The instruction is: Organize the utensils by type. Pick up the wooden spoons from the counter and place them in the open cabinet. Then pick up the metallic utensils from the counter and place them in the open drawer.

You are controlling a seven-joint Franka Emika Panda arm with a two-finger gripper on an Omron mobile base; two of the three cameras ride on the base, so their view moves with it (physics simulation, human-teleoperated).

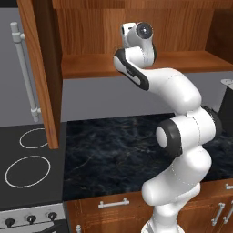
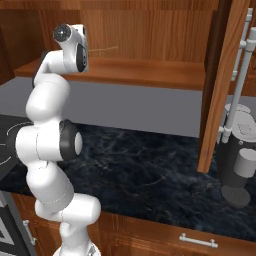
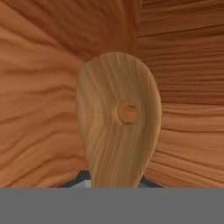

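A wooden spoon (image 3: 117, 118) with a small round hole in its bowl stands up between my fingertips, and my gripper (image 3: 114, 181) is shut on it. Behind the spoon is the wood-grain inside of the open cabinet. In the right base view my hand (image 2: 75, 47) is raised over the cabinet shelf (image 2: 150, 72), and the spoon (image 2: 104, 49) pokes out to its right as a thin line. In the left base view the hand (image 1: 136, 34) is at the same shelf (image 1: 91, 66). The metallic utensils and the open drawer are out of view.
The open cabinet doors hang at the left (image 1: 43, 73) and right (image 2: 220, 85). Below lies a dark marble counter (image 1: 113, 150), with a stove (image 1: 27, 168) to its left and a grey appliance (image 2: 240, 150) at its right.
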